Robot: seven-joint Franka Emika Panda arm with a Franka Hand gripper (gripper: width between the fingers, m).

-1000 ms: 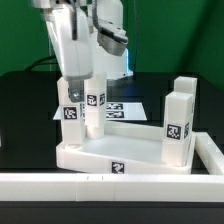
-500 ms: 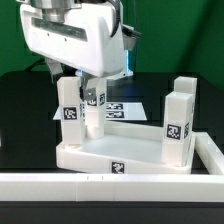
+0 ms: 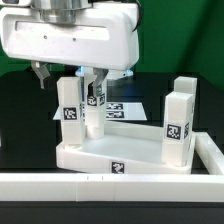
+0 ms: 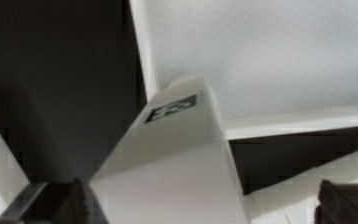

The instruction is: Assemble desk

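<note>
The white desk top (image 3: 110, 152) lies on the black table, and white tagged legs stand upright on it. Two are on the exterior view's left (image 3: 69, 112) (image 3: 94, 108) and two on its right (image 3: 177, 122) (image 3: 187, 92). My gripper (image 3: 70, 76) hangs over the left legs with its wide white hand filling the top of the view. Its grey fingers (image 3: 40, 74) stand apart on either side of the front left leg. In the wrist view the gripper (image 4: 202, 205) straddles that leg (image 4: 176, 150). It is open, with a gap on one side, and the desk top (image 4: 282, 60) lies beyond.
The long white rail wall (image 3: 100, 186) runs along the front and up the exterior view's right side (image 3: 214, 150). The marker board (image 3: 128, 108) lies flat behind the desk top. Black table surface (image 3: 25, 120) shows at the exterior view's left.
The hand has turned from edge-on to broadside and looms larger in the exterior view. Its fingers now stand apart from the front left leg. The legs and top have not moved.
</note>
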